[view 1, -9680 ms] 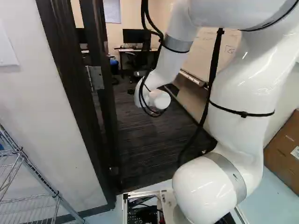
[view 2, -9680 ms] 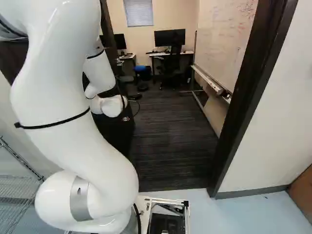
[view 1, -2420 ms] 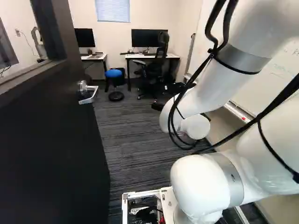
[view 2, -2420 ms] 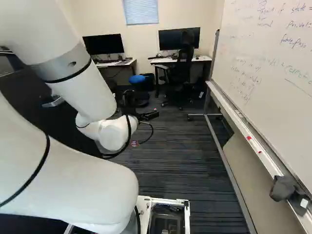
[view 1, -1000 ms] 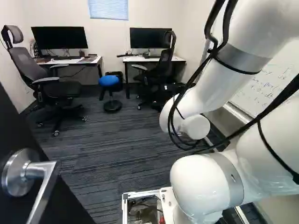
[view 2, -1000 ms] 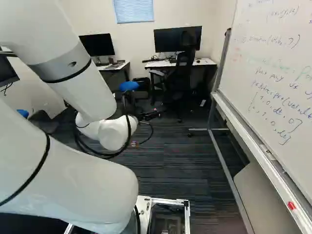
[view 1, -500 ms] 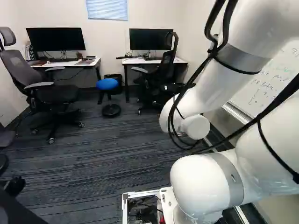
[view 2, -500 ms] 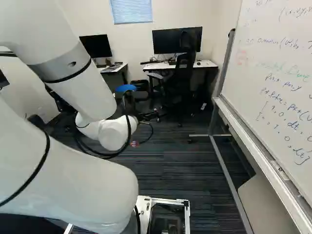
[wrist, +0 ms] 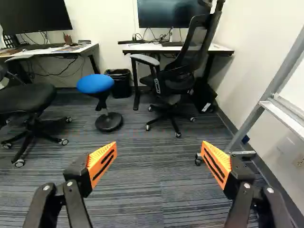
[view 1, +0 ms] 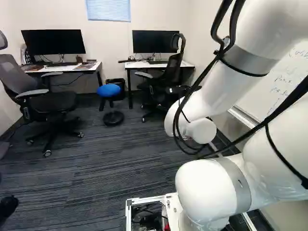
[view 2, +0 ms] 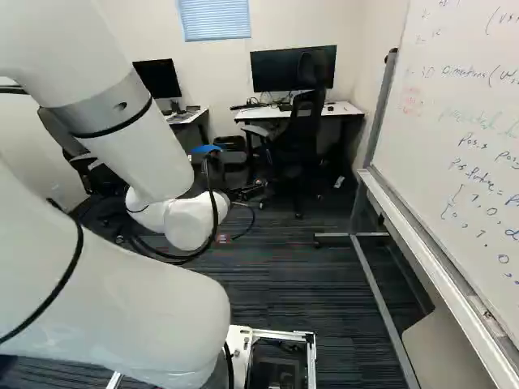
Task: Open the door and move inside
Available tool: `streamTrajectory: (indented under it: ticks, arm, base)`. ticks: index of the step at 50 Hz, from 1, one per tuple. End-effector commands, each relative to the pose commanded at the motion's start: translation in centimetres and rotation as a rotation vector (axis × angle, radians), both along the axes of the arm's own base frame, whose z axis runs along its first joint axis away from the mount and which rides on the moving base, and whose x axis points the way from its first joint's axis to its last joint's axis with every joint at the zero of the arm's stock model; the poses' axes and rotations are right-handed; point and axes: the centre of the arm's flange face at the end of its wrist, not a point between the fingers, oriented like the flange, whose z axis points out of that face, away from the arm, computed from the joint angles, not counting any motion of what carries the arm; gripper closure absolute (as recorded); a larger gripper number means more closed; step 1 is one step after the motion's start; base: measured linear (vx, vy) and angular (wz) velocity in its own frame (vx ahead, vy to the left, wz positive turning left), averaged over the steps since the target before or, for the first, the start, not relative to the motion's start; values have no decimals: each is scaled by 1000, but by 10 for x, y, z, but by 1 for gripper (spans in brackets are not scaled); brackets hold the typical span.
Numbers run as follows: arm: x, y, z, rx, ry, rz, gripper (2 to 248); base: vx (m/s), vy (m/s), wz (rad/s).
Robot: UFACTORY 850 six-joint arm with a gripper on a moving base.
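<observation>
The gripper (view 2: 243,194) shows small and dark beyond the white wrist in the right base view, over the carpet. In the wrist view my gripper (wrist: 159,147) is open, its orange pads wide apart with nothing between them. The door and its handle show in no current view. Striped dark carpet (view 1: 96,168) of the room's inside spreads around the base's front frame.
Ahead stand a blue stool (wrist: 95,84), a black office chair (wrist: 178,76) and a white desk (view 2: 345,108). Another chair (view 1: 53,102) stands at the left. A whiteboard on a wheeled frame (view 2: 377,284) runs along the right. A dark object (view 1: 7,206) lies near left.
The base has moved forward from the doorway into the room and turned slightly. Door and handle have passed out of view at the left. The arm changed pose earlier, then stayed still.
</observation>
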Motion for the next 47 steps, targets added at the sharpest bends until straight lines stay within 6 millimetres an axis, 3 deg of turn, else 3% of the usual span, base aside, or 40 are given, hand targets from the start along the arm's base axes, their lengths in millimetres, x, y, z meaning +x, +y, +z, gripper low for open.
streamTrajectory:
  ticks: [23, 47]
  arm:
    - [0, 0, 0, 0, 0, 0, 3]
    - [0, 0, 0, 0, 0, 0, 3]
  base:
    - [142, 3, -14]
    - [7, 1, 0]
